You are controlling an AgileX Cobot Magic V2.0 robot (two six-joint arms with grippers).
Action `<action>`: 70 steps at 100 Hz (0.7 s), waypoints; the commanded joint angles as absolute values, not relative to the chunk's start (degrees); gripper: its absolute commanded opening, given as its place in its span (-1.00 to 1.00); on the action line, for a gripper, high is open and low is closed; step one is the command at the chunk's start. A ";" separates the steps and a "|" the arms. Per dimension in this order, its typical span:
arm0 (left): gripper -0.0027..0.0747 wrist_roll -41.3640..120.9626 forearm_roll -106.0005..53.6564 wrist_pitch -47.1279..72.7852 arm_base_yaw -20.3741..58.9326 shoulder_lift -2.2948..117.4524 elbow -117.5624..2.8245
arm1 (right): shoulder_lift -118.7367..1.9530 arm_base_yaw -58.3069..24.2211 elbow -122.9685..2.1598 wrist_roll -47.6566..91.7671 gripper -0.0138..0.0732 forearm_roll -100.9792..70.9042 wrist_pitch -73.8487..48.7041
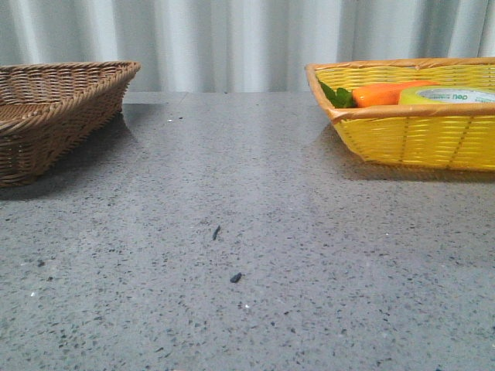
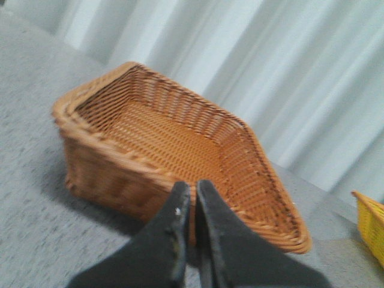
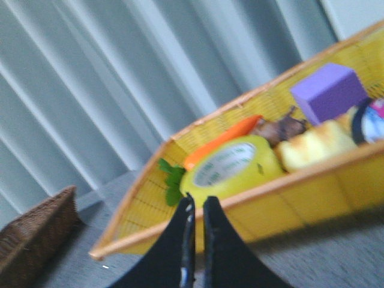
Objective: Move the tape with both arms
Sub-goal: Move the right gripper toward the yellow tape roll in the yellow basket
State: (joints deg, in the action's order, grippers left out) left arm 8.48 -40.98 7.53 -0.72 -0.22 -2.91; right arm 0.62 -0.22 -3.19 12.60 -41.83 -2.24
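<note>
The tape, a yellow-green roll with a pale face and green lettering, lies flat inside the yellow basket at the right back of the table, beside an orange carrot. In the right wrist view the tape shows just beyond my right gripper, which is shut and empty, outside the basket's near wall. My left gripper is shut with nothing in it, in front of the empty brown wicker basket. Neither gripper shows in the front view.
The brown wicker basket stands at the left back. The yellow basket also holds a purple block, a pale bread-like piece and a dark item. Small dark specks lie on the grey table. A curtain hangs behind.
</note>
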 commanded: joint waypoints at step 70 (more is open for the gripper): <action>0.25 14.95 -27.49 18.86 10.57 27.30 -32.10 | -51.54 -3.84 -58.74 21.21 0.16 -28.96 -38.66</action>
State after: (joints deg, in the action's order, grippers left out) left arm 14.76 -26.86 23.37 8.61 25.27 -30.05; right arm -44.14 -3.07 -50.78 19.86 -30.23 -35.22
